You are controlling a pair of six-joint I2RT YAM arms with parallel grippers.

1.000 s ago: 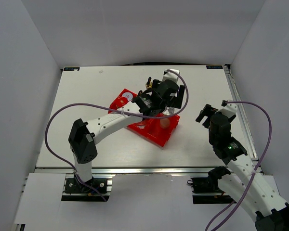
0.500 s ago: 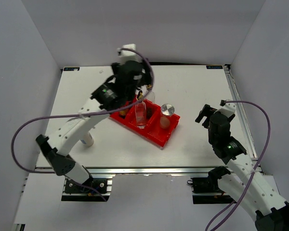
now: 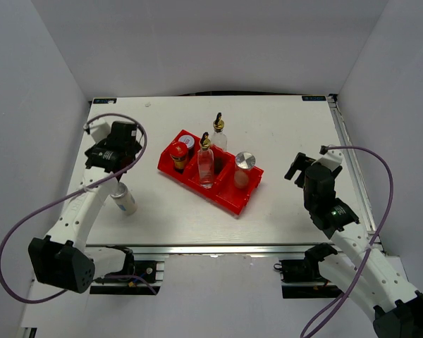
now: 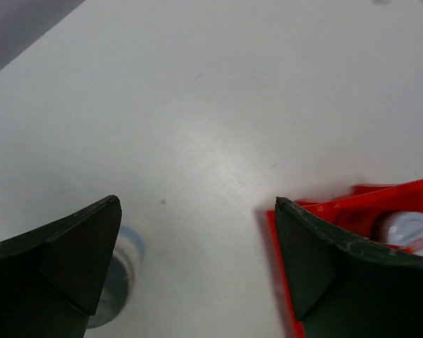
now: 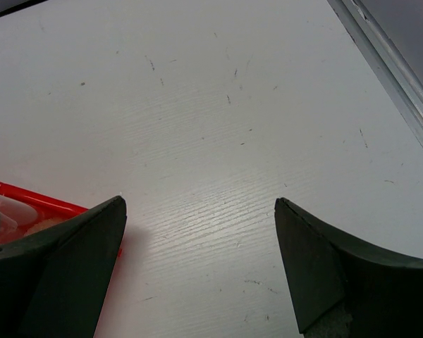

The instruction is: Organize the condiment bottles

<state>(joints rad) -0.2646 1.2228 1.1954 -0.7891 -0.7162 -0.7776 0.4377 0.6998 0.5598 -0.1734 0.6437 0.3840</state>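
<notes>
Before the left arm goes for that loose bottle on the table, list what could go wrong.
1. In the wrist view the loose bottle shows partly behind one finger of the open left gripper. A straight descent could clip it and knock it away.
2. The tall bottles stand close together in the red bin. Adding another there could topple one.

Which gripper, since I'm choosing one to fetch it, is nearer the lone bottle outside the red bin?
Left. The left gripper hovers just past the bottle; the right gripper is away on the red bin's other side.
</notes>
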